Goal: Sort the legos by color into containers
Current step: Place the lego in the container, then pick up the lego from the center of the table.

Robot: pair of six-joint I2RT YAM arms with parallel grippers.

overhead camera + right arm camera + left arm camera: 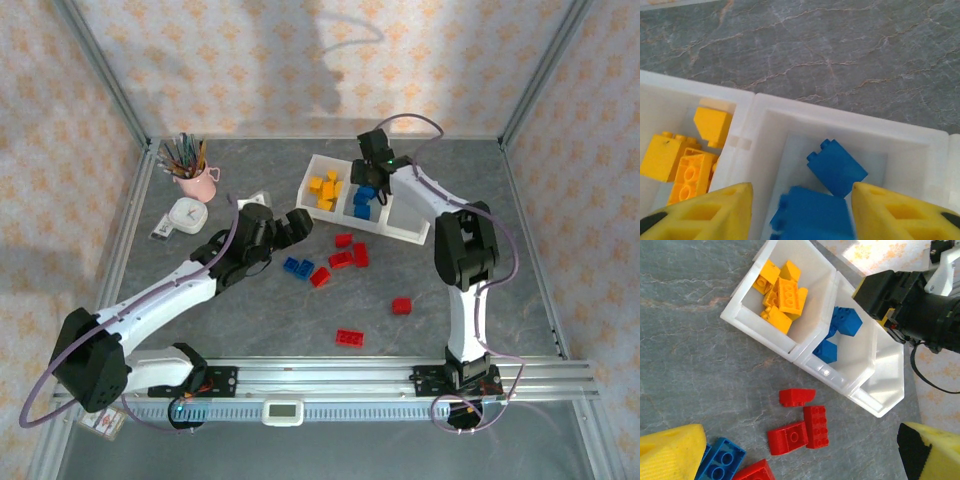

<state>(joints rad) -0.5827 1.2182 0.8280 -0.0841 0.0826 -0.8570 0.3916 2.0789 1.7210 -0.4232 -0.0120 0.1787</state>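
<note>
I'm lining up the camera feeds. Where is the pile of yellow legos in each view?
Top external: yellow legos upper centre, in the left compartment of the tray.
Left wrist: upper centre-left, in the end compartment.
Right wrist: lower left corner.
Shared landmark: blue legos in the adjoining compartment.

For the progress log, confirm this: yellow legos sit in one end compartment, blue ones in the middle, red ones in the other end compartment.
Wrong on the red. The yellow legos and blue legos are as stated, but the red legos lie on the table outside the tray; the left wrist view shows it.
</note>
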